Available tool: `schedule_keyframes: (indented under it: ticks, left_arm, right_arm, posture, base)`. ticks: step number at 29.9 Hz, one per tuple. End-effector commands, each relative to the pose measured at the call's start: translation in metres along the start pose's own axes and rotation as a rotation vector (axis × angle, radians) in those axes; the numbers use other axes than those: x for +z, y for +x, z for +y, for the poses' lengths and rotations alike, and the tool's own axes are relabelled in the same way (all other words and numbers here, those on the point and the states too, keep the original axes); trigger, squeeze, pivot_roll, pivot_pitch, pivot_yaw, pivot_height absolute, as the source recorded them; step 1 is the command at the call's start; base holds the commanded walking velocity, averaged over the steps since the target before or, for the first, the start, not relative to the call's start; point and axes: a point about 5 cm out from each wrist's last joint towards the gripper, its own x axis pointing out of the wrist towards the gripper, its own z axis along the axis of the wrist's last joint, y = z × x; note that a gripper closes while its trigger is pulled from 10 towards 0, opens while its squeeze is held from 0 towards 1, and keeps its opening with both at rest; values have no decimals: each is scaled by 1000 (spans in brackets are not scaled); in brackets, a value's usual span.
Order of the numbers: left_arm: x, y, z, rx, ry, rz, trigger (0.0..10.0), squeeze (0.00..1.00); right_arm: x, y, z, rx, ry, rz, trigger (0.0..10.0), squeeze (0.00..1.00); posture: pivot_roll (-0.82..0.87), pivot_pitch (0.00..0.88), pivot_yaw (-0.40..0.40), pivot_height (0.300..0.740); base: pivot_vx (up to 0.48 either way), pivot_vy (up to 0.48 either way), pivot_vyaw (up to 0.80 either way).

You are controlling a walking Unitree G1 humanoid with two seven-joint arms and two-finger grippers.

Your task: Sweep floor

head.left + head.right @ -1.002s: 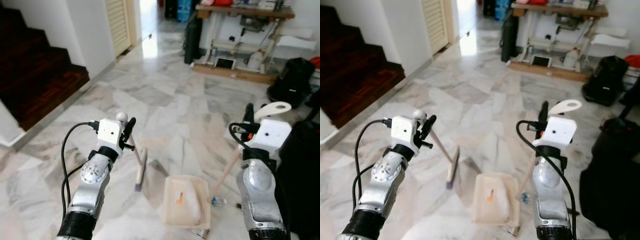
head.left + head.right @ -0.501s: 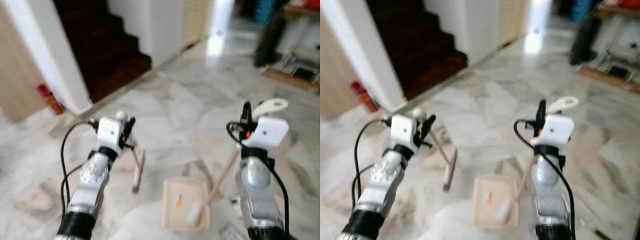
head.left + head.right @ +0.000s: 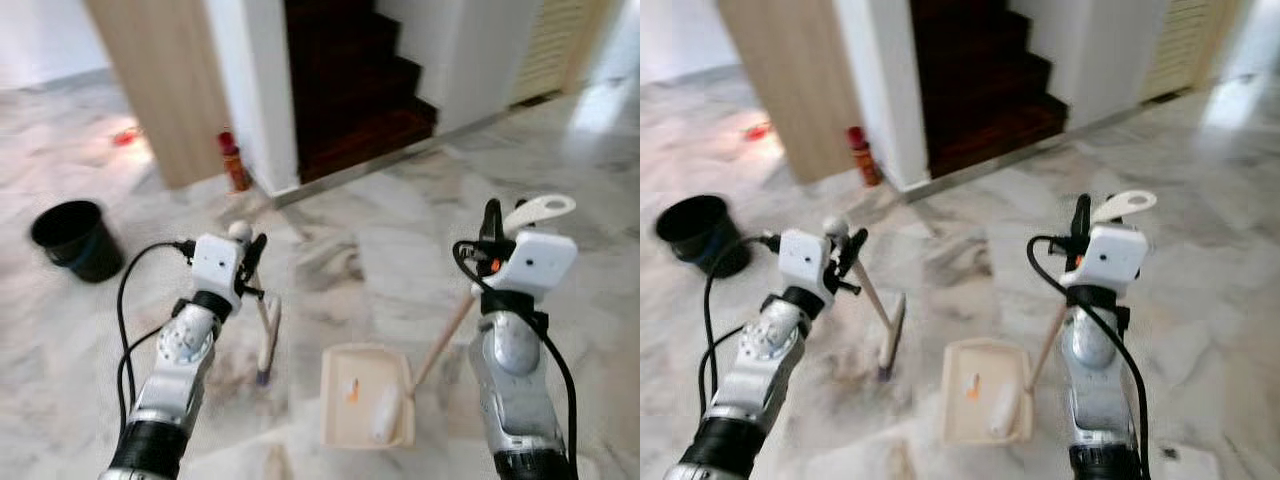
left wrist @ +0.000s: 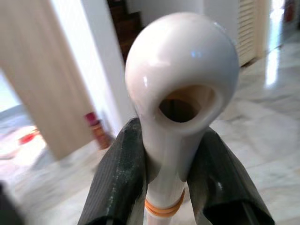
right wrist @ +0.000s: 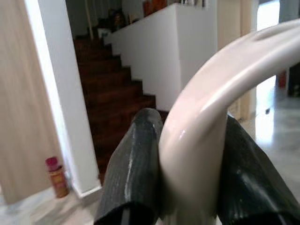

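With the left gripper [image 3: 252, 262] closed on the broom [image 3: 264, 335] and the right gripper [image 3: 492, 232] closed on the dustpan [image 3: 365, 405] beside it, some litter is collected, yet emptying appears left.

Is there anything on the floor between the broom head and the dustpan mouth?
Nothing visible. The broom, held by the left gripper, rests beside the dustpan, held by the right gripper, with bare marble floor between them.

Pale marble floor [image 3: 400, 250] spreads under my claws. Ahead rise dark wooden stairs [image 3: 350, 90]; a black bucket [image 3: 72, 238] sits far to my left.
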Motion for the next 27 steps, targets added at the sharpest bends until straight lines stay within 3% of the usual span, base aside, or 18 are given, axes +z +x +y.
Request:
schedule_keyframes:
  ticks: [1, 19, 27]
  left_arm:
    - [11, 2, 3, 1, 20, -49, 10000, 0]
    - [14, -2, 2, -9, 40, -55, 10000, 0]
    - [16, -2, 0, -15, 56, -64, 10000, 0]
  right_arm:
    - [10, 5, 1, -1, 10, -51, 10000, 0]
    - [9, 4, 5, 15, 25, -47, 10000, 0]
    - [10, 6, 9, 34, 61, -48, 10000, 0]
  posture:
    - [-49, 26, 40, 740]
    - [-44, 3, 40, 740]
    - [-49, 0, 42, 740]
  base:
    - [0, 0, 800]
    - [0, 0, 795]
    - [0, 0, 54]
